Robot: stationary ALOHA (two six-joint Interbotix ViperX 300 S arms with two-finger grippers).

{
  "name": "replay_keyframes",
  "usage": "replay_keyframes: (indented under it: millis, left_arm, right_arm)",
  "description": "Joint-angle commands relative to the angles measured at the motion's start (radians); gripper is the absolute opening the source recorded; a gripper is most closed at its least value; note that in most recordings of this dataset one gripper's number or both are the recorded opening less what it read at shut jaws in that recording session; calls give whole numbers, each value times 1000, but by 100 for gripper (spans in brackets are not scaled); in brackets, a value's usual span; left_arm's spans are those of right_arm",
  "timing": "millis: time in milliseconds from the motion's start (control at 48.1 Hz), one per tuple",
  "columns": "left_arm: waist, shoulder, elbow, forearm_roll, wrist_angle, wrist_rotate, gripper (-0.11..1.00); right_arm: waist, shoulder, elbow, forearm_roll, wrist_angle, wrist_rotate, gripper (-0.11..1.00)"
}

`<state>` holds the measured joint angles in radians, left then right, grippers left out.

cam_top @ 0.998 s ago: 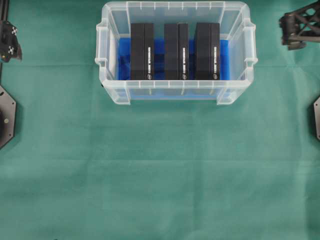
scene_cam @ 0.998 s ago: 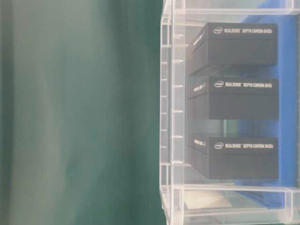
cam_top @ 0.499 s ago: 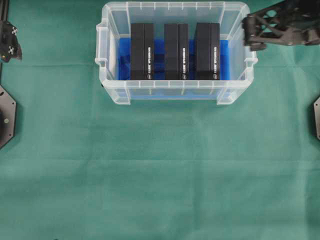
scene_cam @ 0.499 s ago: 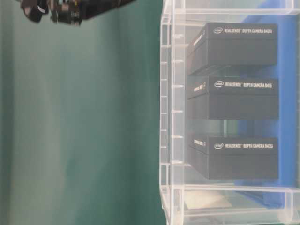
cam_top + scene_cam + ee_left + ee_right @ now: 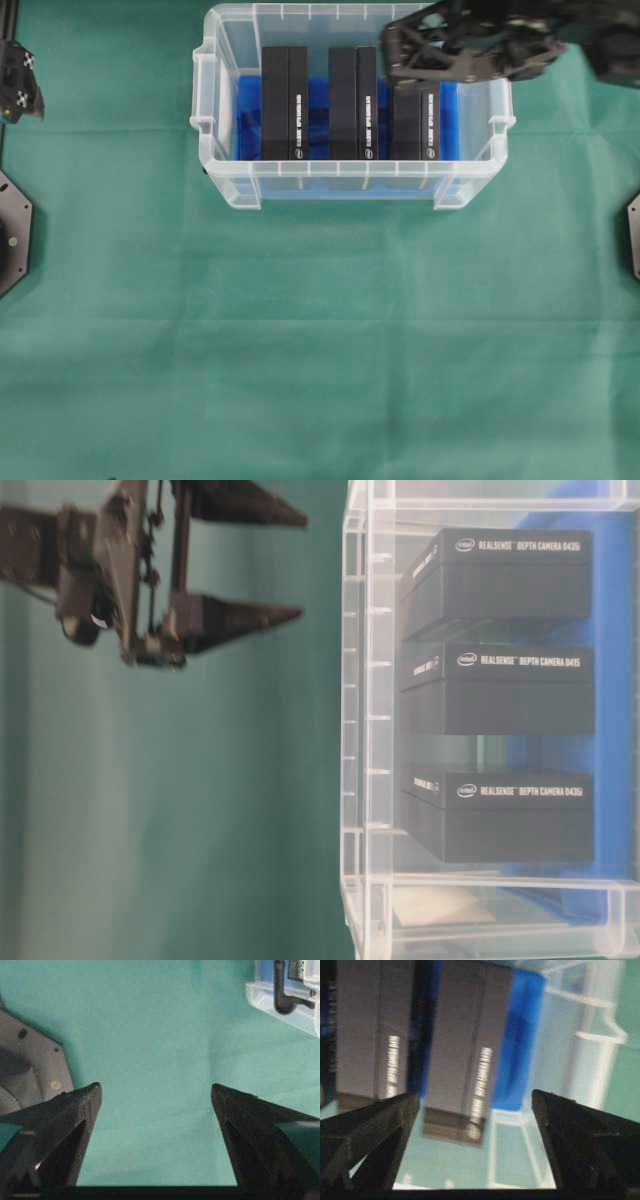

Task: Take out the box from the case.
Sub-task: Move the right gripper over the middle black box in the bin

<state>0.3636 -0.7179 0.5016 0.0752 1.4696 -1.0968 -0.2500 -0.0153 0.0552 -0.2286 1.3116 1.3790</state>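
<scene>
The case [image 5: 350,170] is a clear plastic bin at the top middle of the green table, lined with a blue cloth [image 5: 448,110]. Three black boxes stand in it side by side: left [image 5: 284,103], middle [image 5: 352,103] and right [image 5: 415,125]. My right gripper [image 5: 392,55] hangs open above the right box, well over the rim [image 5: 365,730], fingers pointing down at it [image 5: 300,565]. In the right wrist view the right box [image 5: 465,1050] lies below the open gripper [image 5: 475,1094]. My left gripper [image 5: 156,1092] is open over bare cloth at the far left.
Dark arm base plates sit at the left edge [image 5: 10,230] and the right edge [image 5: 633,235]. The left plate [image 5: 30,1060] shows beside the left gripper, and a case corner [image 5: 280,1000] lies far ahead of it. Green cloth [image 5: 320,350] covers the table.
My right arm has swung in from the right edge to above the case's right box, jaws still wide. The left arm and the boxes have not moved.
</scene>
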Motion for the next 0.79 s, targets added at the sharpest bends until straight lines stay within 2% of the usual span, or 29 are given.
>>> replay_keyframes:
  millis: [0, 187, 499, 769]
  left_arm:
    - [6, 2, -11, 5, -6, 3, 90]
    - [6, 2, -11, 5, -8, 25, 90]
    - [8, 0, -11, 5, -8, 49, 90]
    - [8, 0, -11, 5, -8, 67, 90]
  right_arm:
    - [9, 15, -58, -5, -12, 6, 95]
    - [23, 87, -133, -5, -35, 32, 95]
    - [37, 181, -255, -5, -28, 34, 95]
    - [44, 212, -285, -3, -9, 35, 95]
